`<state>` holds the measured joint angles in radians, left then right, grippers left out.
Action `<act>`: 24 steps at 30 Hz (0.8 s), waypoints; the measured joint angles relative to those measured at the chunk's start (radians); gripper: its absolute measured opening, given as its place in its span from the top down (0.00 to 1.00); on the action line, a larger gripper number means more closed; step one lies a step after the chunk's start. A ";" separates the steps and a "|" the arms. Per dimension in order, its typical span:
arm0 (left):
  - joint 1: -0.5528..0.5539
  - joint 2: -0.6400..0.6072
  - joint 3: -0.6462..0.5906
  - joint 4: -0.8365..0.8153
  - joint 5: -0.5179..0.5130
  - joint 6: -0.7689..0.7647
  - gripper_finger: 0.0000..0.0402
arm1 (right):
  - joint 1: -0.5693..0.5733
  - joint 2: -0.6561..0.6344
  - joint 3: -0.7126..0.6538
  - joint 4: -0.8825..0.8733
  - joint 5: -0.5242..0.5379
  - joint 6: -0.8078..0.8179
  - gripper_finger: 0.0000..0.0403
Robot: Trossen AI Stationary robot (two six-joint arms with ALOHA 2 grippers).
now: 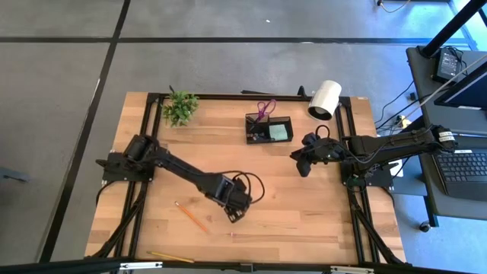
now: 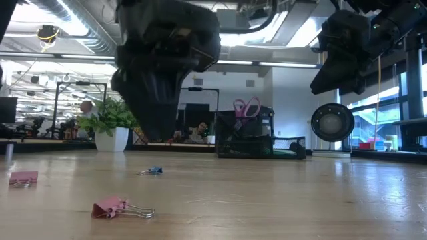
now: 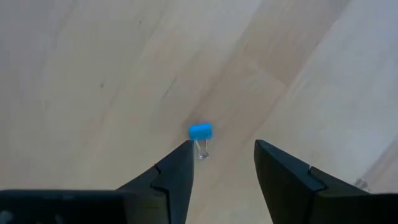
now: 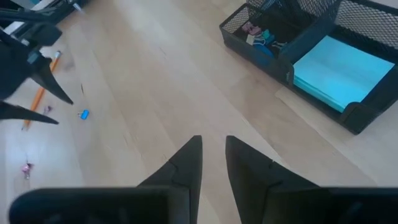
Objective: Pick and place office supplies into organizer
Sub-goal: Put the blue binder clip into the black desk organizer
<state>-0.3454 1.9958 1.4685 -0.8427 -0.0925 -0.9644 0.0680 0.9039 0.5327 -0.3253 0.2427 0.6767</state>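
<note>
Office supplies are lying loose near the front edge of the desk [image 1: 304, 152]: a pink binder clip [image 2: 120, 209] is sitting closest to the low camera, and a second pink clip [image 2: 23, 178] is resting nearer the left edge. A little farther in, a small blue binder clip [image 3: 200, 132] is lying flat on the wood. The left gripper [image 3: 221, 155] is hanging just above it with its fingers spread, one fingertip just beside the clip, nothing pinched between them. An orange pencil [image 1: 192, 217] is lying beside this gripper, toward the left edge, and a yellow pencil [image 1: 170, 257] is resting at the front edge. Farther back, the right gripper [image 4: 213, 149] is hovering above bare wood, its fingers standing a little apart and holding nothing. Near the back edge the black organizer [image 1: 268, 129] is standing, with purple scissors [image 1: 265, 107] upright in it and a sticky-note pad [image 4: 339, 68] lying in its low compartment.
</note>
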 joint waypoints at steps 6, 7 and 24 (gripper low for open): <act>-0.006 0.024 0.000 -0.004 -0.026 -0.090 0.60 | 0.000 0.000 0.000 0.002 0.000 0.029 0.81; -0.006 0.027 0.000 -0.004 -0.029 -0.092 0.60 | 0.000 0.000 0.000 0.002 0.000 0.029 0.81; 0.027 0.105 0.005 -0.005 0.021 -0.122 0.60 | 0.000 0.000 0.000 0.006 0.000 0.025 0.81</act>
<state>-0.3180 2.1011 1.4738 -0.8476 -0.0713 -1.0862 0.0677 0.9039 0.5327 -0.3191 0.2424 0.7017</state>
